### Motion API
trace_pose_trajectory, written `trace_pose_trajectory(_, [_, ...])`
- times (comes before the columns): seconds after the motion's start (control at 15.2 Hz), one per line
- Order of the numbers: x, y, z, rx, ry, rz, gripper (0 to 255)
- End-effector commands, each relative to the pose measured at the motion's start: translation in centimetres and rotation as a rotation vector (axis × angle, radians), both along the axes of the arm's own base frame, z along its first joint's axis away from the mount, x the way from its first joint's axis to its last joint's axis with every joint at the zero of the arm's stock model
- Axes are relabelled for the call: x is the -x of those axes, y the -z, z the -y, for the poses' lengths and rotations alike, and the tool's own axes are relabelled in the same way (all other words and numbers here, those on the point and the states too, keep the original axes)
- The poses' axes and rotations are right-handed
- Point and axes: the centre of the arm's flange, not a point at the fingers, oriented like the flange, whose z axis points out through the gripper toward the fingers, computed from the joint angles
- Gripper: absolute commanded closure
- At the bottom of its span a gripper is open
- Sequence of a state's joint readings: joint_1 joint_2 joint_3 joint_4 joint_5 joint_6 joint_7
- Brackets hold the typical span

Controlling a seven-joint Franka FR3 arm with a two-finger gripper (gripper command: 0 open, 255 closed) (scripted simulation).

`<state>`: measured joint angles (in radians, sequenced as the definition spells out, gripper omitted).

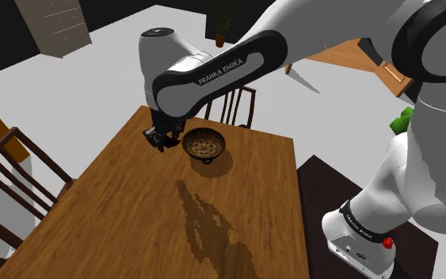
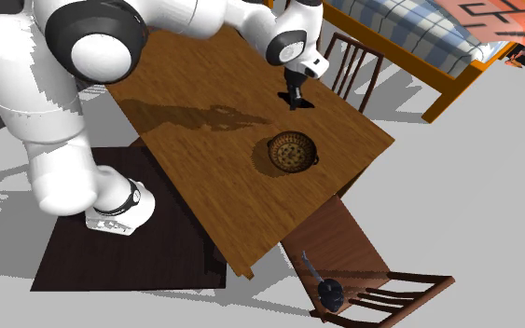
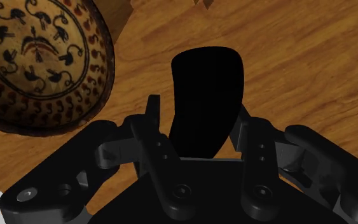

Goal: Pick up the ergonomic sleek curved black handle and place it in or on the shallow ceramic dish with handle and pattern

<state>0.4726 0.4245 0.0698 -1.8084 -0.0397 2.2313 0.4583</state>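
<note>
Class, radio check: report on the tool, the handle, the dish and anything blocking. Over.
Tool open around black handle, low over wooden table. Patterned dish empty, close beside. Nothing between them.

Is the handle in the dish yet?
No: the handle is between the gripper's open fingers, over bare table beside the dish.

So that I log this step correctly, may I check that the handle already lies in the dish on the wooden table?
Not quite: the handle is not in the dish but beside it, at the end effector, as the wrist view shows. The dish holds nothing and does stand on the wooden table.
</note>
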Motion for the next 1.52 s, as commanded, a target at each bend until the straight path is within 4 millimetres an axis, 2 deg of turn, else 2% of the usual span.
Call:
trace_pose_trajectory(0.0, [0.3,0.0,2.3,0.0,0.0,0.0,255])
trace_pose_trajectory(0.66, [1.5,0.3,15.6,0.0,0.0,0.0,255])
trace_pose_trajectory(1.45, [1.5,7.0,15.6,0.0,0.0,0.0,255])
